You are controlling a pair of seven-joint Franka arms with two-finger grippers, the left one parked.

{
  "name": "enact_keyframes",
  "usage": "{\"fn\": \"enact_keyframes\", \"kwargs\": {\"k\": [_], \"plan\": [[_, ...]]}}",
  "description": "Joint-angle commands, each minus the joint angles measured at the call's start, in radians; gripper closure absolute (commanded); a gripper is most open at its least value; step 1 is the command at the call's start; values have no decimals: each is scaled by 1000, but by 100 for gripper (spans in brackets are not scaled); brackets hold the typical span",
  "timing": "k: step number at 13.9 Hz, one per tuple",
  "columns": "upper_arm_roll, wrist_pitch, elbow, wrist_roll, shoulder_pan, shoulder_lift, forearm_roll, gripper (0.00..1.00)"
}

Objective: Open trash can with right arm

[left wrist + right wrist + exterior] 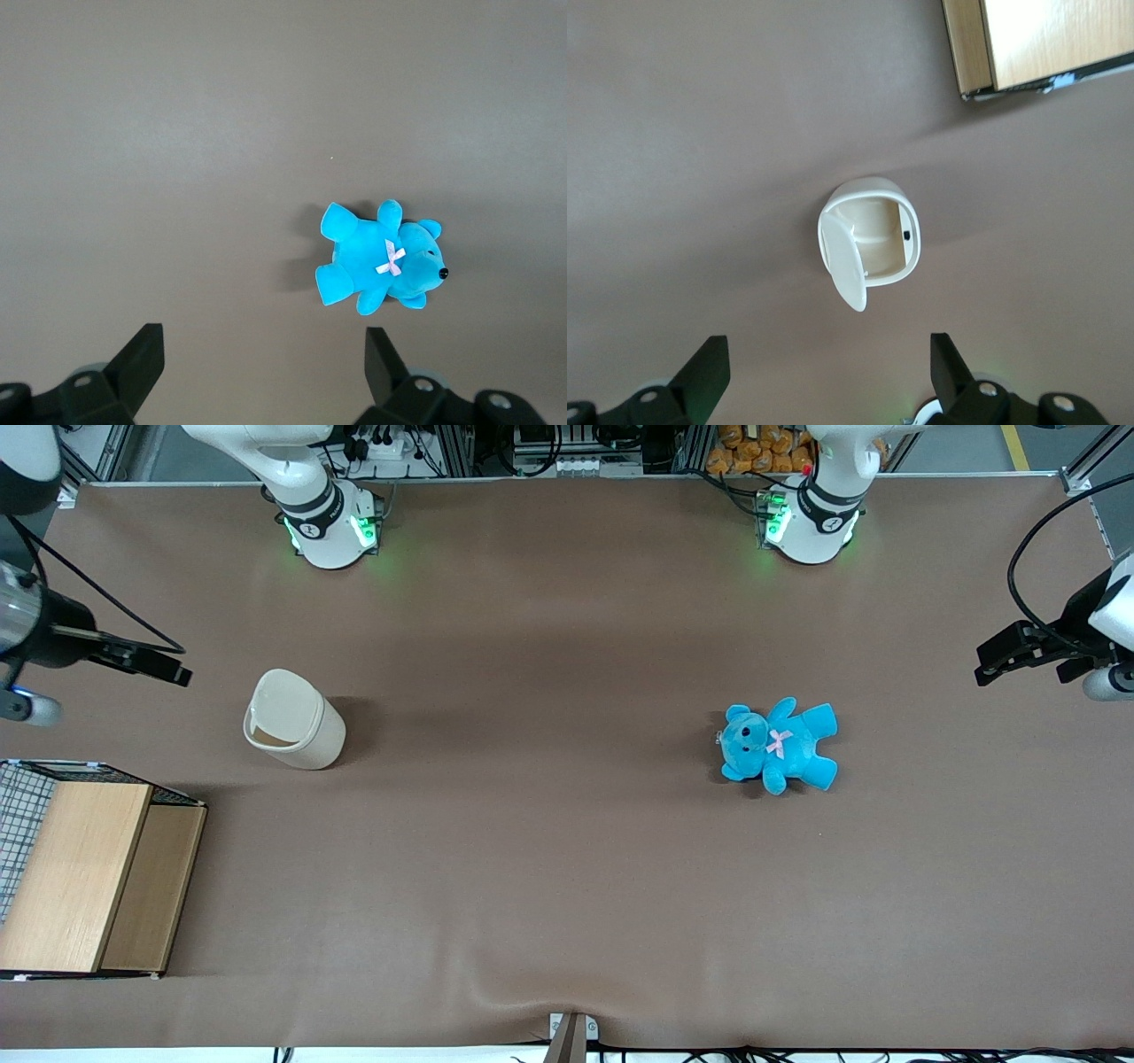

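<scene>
The cream-beige trash can stands on the brown table toward the working arm's end. Its paler flip lid is tilted up. In the right wrist view the can shows its hollow inside, with the lid standing raised at one edge. My right gripper hangs above the table beside the can, further toward the working arm's end and a little farther from the front camera. It also shows in the right wrist view, open, with its black fingers wide apart, empty and clear of the can.
A wooden box with a wire-mesh side stands nearer the front camera than the can; its corner shows in the right wrist view. A blue teddy lies toward the parked arm's end and also shows in the left wrist view.
</scene>
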Motion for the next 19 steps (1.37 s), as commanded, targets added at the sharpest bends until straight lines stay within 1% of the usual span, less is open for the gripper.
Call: {"fn": "enact_keyframes", "kwargs": {"k": [1, 3, 5, 8, 12, 16, 19], "plan": [[-5, -15, 37, -85, -26, -7, -9, 0], [-26, -23, 37, -93, -29, -36, -11, 0], [-37, -27, 37, -160, -29, -47, -20, 0], [-58, -64, 37, -159, -29, -70, -19, 0], [-57, -63, 72, -168, -26, -56, -23, 0], [-60, -67, 65, -168, -30, -44, -23, 0], [-58, -66, 69, -167, -27, -41, -46, 0]]}}
